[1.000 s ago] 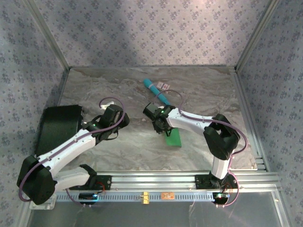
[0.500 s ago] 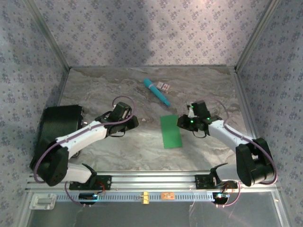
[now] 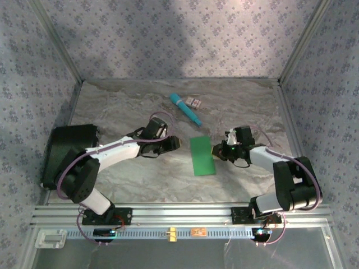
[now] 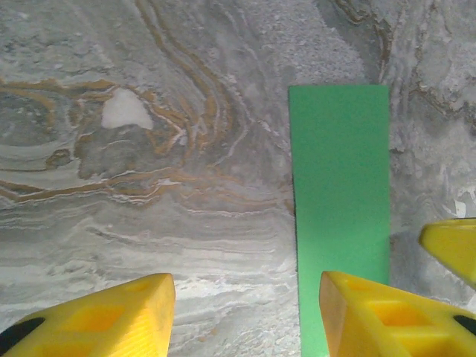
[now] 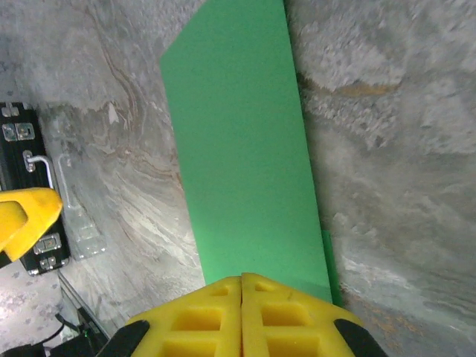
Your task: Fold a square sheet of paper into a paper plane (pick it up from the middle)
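Now the green paper (image 3: 202,156) lies flat on the table (image 3: 129,101) btw 2 grippers. L gripper (image 4: 245,301) is open. R gripper (image 5: 242,312) is squeezed closed by the paper's edge.

Readable text, labels, numbers: none. Small card (image 3: 194,102) lying just beside the teal stick (image 3: 186,109): pinkish print, too small to make out. Orange tag (image 3: 197,232) on the front rail (image 3: 146,232): markings too small to make out
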